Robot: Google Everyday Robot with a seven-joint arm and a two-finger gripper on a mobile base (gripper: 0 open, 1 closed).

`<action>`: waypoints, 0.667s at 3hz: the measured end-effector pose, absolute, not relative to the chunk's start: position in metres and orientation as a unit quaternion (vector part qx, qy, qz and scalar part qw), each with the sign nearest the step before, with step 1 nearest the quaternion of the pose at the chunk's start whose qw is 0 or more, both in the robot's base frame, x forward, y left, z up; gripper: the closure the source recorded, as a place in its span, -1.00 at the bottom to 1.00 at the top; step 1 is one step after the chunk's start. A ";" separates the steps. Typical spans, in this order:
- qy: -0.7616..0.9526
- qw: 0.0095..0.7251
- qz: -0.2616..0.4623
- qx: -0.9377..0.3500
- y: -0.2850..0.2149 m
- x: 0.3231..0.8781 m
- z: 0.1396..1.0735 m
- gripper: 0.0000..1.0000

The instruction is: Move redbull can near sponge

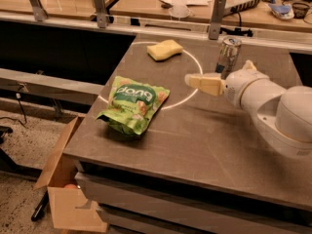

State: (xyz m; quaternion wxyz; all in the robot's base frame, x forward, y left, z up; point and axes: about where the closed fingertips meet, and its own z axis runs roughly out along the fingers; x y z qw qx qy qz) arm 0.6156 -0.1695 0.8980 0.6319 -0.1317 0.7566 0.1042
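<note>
The redbull can (228,53) is slim and silver with blue patches. It stands upright at the back right of the dark table (204,130). The pale yellow sponge (165,49) lies at the back middle of the table, left of the can, inside a white circle line. My gripper (205,83) is cream coloured and points left. It sits just in front of the can and below it in the view, right of the sponge. Its white arm (278,106) comes in from the right. The can's base is hidden behind the gripper.
A green crinkled snack bag (134,104) lies at the front left of the table. A metal rail with posts (217,16) runs behind the table. An open cardboard box (66,189) stands on the floor at the left front.
</note>
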 end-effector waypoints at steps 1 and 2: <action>0.764 0.627 0.087 -0.126 -0.180 0.646 0.895 -0.94; 0.775 0.615 0.080 -0.120 -0.198 0.667 0.884 -0.47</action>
